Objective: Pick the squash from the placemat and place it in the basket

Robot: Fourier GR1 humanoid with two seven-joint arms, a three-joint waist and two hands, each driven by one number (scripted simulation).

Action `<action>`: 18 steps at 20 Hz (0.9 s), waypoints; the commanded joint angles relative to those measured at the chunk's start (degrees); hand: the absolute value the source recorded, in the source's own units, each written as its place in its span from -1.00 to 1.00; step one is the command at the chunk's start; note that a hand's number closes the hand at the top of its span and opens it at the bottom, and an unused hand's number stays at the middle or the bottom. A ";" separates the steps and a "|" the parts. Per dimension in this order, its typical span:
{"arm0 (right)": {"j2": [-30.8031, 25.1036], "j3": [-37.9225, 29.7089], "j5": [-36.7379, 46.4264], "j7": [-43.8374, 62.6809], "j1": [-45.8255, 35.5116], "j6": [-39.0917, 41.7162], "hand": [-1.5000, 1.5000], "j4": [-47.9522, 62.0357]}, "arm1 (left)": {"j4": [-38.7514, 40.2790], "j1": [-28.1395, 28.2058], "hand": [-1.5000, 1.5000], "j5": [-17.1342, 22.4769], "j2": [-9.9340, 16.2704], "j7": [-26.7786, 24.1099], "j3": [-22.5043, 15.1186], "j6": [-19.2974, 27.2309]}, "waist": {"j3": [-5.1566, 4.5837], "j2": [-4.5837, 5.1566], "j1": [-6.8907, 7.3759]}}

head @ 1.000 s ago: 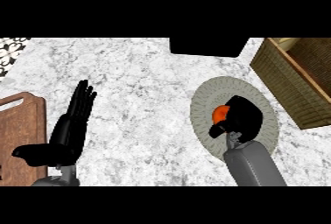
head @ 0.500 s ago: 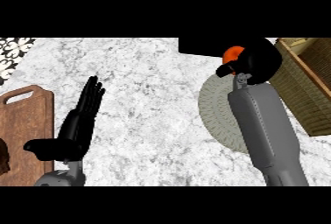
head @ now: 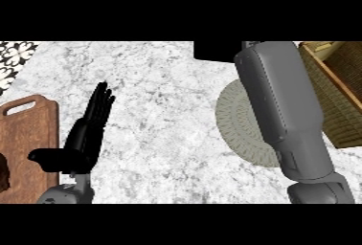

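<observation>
My right forearm [head: 283, 110] stretches up across the round grey-green placemat [head: 237, 122] and leaves the view at the top. The right hand and the squash are out of sight beyond that upper edge. The woven basket [head: 339, 91] stands at the right edge, its wooden rim just right of the forearm. The placemat's visible part is bare. My left hand [head: 88, 129] rests open at the lower left, fingers straight and pointing up, thumb out to the left.
A brown wooden cutting board [head: 32, 143] with a handle hole lies at the left edge, a dark object on its lower left. A black-and-white patterned tile area [head: 14, 57] shows at the top left. The counter is grey marble [head: 163, 105].
The right arm has lifted the orange squash off the placemat and carried it almost straight up, past the view's top edge. The left hand has stayed put.
</observation>
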 commanded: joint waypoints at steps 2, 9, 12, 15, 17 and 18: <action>-0.11 -5.59 3.58 11.47 -9.29 -5.90 1.00 6.91 | 0.80 0.31 0.00 0.13 -0.28 -0.44 0.67 0.40 | -0.04 -0.16 -1.10; -1.92 -9.78 11.33 16.18 -13.32 0.19 1.00 16.71 | -0.40 2.16 0.00 -0.54 -0.24 0.50 0.75 1.37 | -0.02 -0.90 -2.92; -2.51 -10.85 13.58 17.30 -13.98 2.67 1.00 17.10 | 3.04 1.85 0.00 0.48 0.45 -3.23 3.59 0.76 | -0.04 -1.26 -4.68; -3.80 -12.92 14.76 16.22 -13.31 -2.40 1.00 20.17 | 2.29 1.43 0.00 0.29 0.10 -1.87 3.10 1.04 | 0.03 -0.87 -4.30; -5.02 -14.37 14.03 14.21 -14.76 -0.81 1.00 18.72 | 0.47 2.12 0.00 0.77 1.67 -0.44 3.82 0.15 | 0.08 -1.36 -4.85; -4.40 -14.46 14.91 14.47 -12.44 -4.04 1.00 18.85 | 0.66 2.39 0.00 0.16 -0.22 -1.03 2.63 1.36 | 0.09 -1.27 -4.97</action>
